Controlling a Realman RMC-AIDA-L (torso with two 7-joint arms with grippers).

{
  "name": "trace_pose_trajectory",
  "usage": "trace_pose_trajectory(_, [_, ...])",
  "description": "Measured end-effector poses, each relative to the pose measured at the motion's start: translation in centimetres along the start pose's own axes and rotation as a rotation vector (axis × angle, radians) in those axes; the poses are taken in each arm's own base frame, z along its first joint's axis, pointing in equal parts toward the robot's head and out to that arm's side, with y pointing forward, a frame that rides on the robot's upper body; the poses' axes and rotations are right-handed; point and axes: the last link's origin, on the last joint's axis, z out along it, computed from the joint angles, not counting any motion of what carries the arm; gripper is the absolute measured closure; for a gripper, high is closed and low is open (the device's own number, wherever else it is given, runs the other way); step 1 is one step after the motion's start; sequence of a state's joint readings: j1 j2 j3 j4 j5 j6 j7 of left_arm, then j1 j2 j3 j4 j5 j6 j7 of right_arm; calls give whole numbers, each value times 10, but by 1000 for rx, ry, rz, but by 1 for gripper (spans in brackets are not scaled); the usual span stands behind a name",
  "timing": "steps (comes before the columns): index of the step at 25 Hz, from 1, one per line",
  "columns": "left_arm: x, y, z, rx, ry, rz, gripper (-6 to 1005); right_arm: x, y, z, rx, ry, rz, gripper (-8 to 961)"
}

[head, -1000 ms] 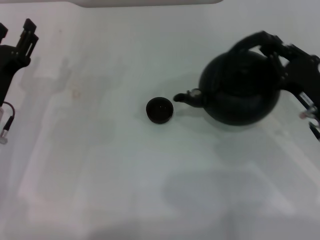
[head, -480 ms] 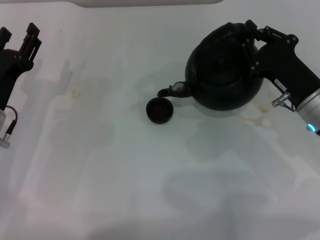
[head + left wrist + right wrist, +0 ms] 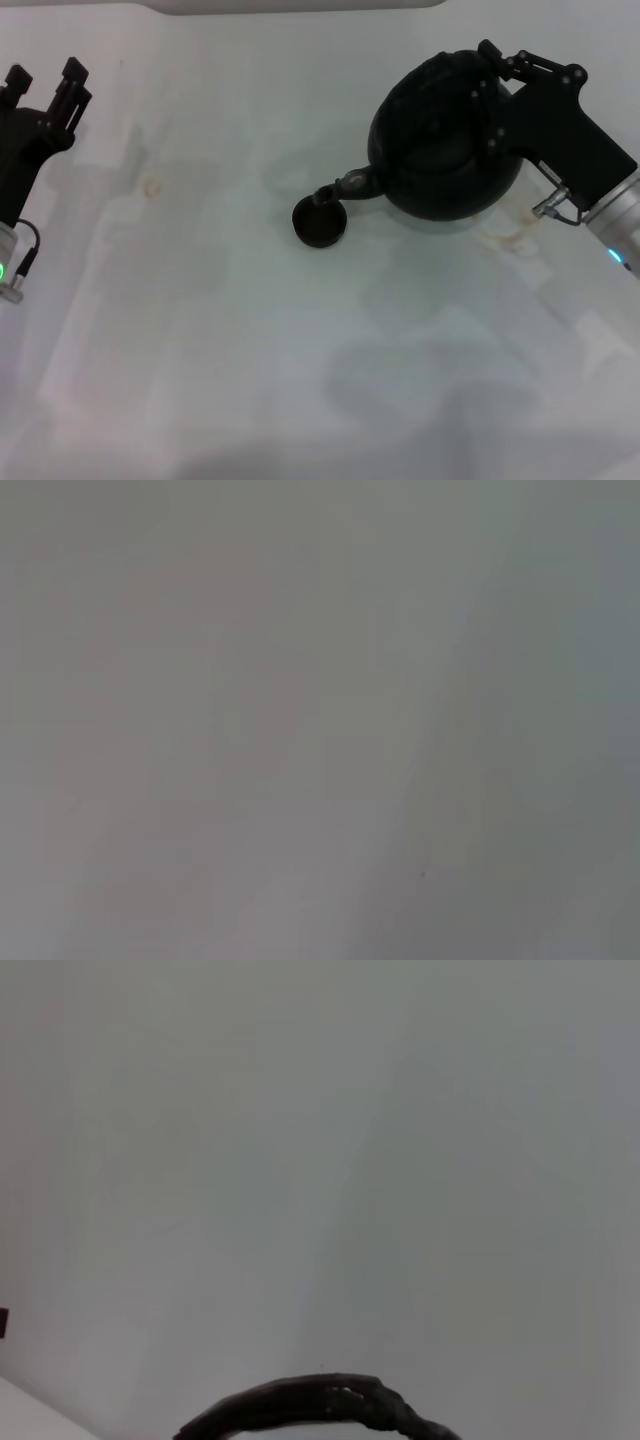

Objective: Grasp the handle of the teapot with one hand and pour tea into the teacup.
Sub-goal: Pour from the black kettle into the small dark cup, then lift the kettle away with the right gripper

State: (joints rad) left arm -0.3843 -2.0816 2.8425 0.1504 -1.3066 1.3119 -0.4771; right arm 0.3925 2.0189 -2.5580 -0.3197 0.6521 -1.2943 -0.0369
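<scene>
While the teapot hangs tipped in the grip of the right arm, the scene reads as follows.

Right end effector [image 3: 492, 92]: pinching the handle of the teapot, its black body reaching in from the near right side of the surface; its fingers sit on the far side of the pot's top.

Handle [image 3: 440, 72]: a thick black hoop arched over the pot; in the right wrist view a dark curved strip [image 3: 315, 1405] shows at the picture's edge, most likely this hoop, against plain pale ground.

Teapot [image 3: 440, 150]: held just beside and below the right end effector, toward the robot's left of it. Its long axis runs from the gripped top down through the spout, slanting toward the robot's left and nearer the robot.

Spout [image 3: 340, 188]: points down and to the robot's left, away from the right end effector, its tip right over the rim of the teacup.

Teacup [image 3: 319, 222]: small, round and black, upright on the surface, beyond the spout tip from the right end effector. Any liquid cannot be made out.

Surface [image 3: 250, 350]: pale, with a faint brownish mark near the pot's base.

Left end effector [image 3: 45, 85]: well apart at the far left, fingers spread, holding nothing.

Left wrist view: only plain grey.
</scene>
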Motion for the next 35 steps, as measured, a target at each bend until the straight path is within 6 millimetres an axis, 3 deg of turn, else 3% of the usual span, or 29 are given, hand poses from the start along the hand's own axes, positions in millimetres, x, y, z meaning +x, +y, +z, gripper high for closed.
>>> trace_pose_trajectory(35, [-1, 0, 0, 2, -7, 8, 239, -4, 3, 9, -16, -17, -232, 815])
